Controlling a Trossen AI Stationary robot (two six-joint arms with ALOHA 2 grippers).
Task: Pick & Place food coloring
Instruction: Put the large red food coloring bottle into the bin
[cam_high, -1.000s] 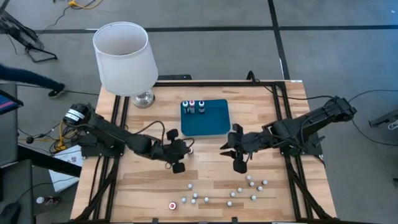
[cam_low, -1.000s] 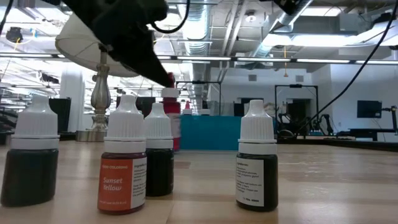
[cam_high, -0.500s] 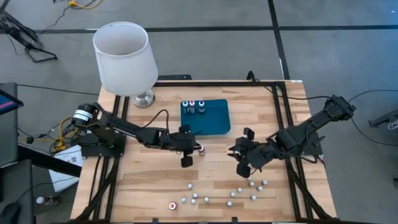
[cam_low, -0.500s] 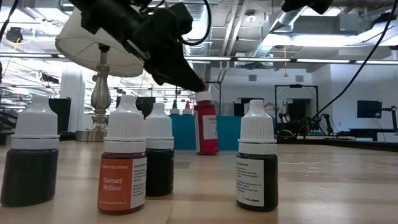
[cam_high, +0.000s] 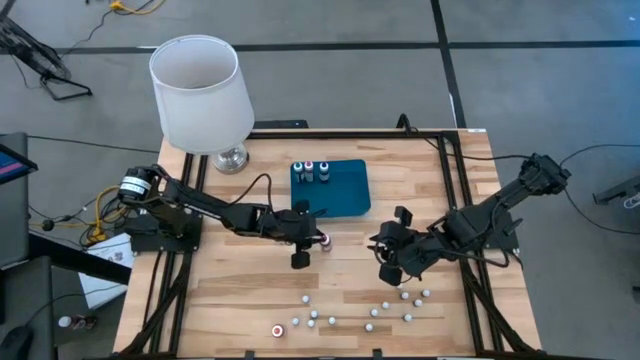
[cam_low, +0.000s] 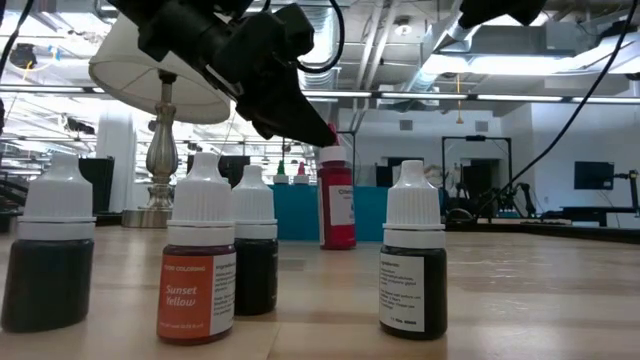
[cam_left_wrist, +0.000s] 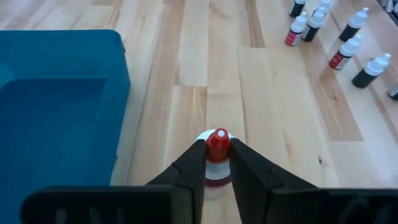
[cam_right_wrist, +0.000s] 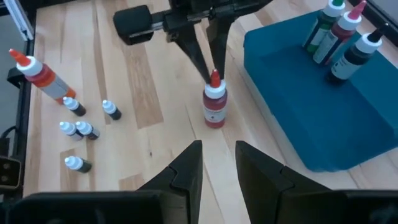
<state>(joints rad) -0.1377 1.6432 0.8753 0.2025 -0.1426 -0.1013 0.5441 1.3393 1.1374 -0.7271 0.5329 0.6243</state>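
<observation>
A red food coloring bottle (cam_high: 326, 241) (cam_low: 337, 205) with a white collar and red tip stands upright on the wooden table, just off the near edge of the teal tray (cam_high: 345, 195). My left gripper (cam_high: 318, 240) (cam_left_wrist: 217, 147) is shut on its tip. Three more bottles (cam_high: 310, 172) (cam_right_wrist: 342, 34) stand at the tray's far left. Several small bottles (cam_high: 370, 310) stand near the table's front edge. My right gripper (cam_high: 383, 255) (cam_right_wrist: 217, 155) hangs open to the right of the red bottle, holding nothing. My left gripper has the red bottle's pointed tip (cam_left_wrist: 217, 138) between its two fingers, one on each side, only at their free ends. The fingers (cam_right_wrist: 208, 59) come slanting down from the table's left. The bottle stands upright with its base on the table.
A lamp with a white shade (cam_high: 200, 95) stands at the far left corner. An orange-tipped bottle (cam_high: 277, 329) (cam_right_wrist: 40, 78) stands at the near edge. In the low view, small bottles (cam_low: 200, 260) stand close in the foreground. Bare wood lies between the tray and the front row.
My left gripper has carried the red bottle toward the table's right, along the tray's near edge, and tipped downward. The bottle was slightly tilted half a second ago and now stands upright on the table. My right gripper has moved slightly toward the table's right and turned.
</observation>
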